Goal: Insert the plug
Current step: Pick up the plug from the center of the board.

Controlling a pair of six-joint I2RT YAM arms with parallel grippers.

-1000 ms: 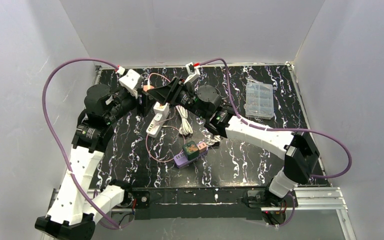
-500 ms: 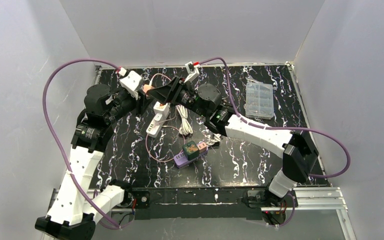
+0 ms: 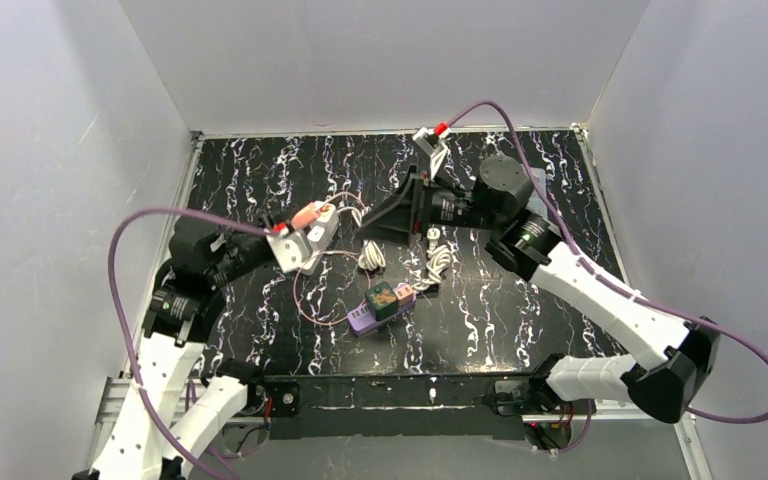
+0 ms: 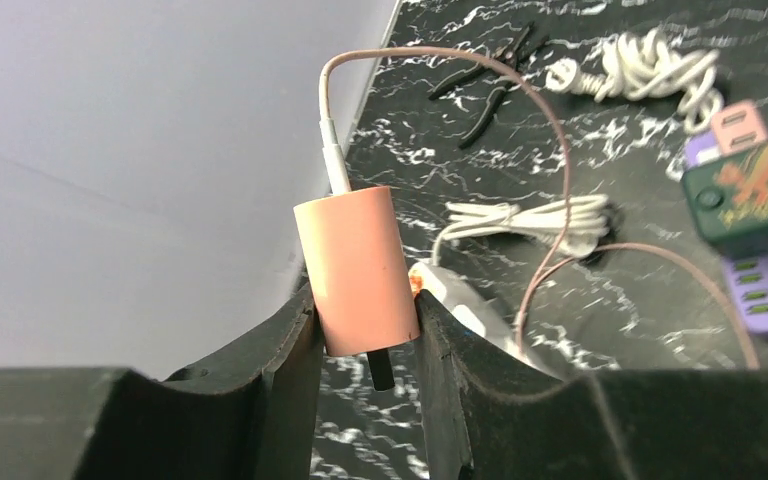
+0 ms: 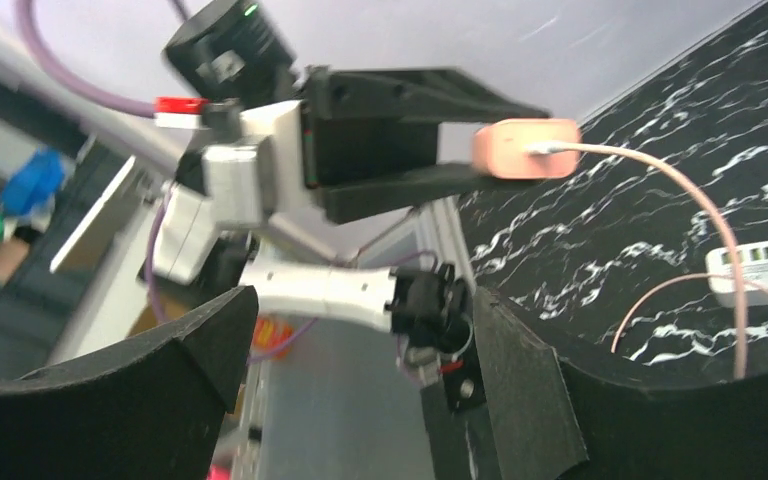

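The black marbled table [image 3: 520,330] fills the floor between pale walls. From the right, the right arm [image 3: 600,295] reaches over the middle of it. The right gripper [image 5: 360,300] is spread wide with nothing between its fingers. The left arm [image 3: 160,350] rises along the left side, and the left gripper [image 4: 365,325] is clamped on the pink plug [image 4: 355,265], 1 finger pressing each side.

A white power strip [image 5: 760,268] lies on the table below the plug. Nearer the arm bases sits a purple block [image 3: 363,321] with a green adapter [image 3: 385,298] on top. 2 white cord bundles [image 3: 370,255] lie near it, and black pliers [image 4: 495,80] rest further off.

The plug is held on its side in the air, above the strip and apart from it. A thin pink cable [image 4: 550,140] leaves one end and loops down to the table. 1 black prong [image 4: 381,370] sticks out at the other end, bare.
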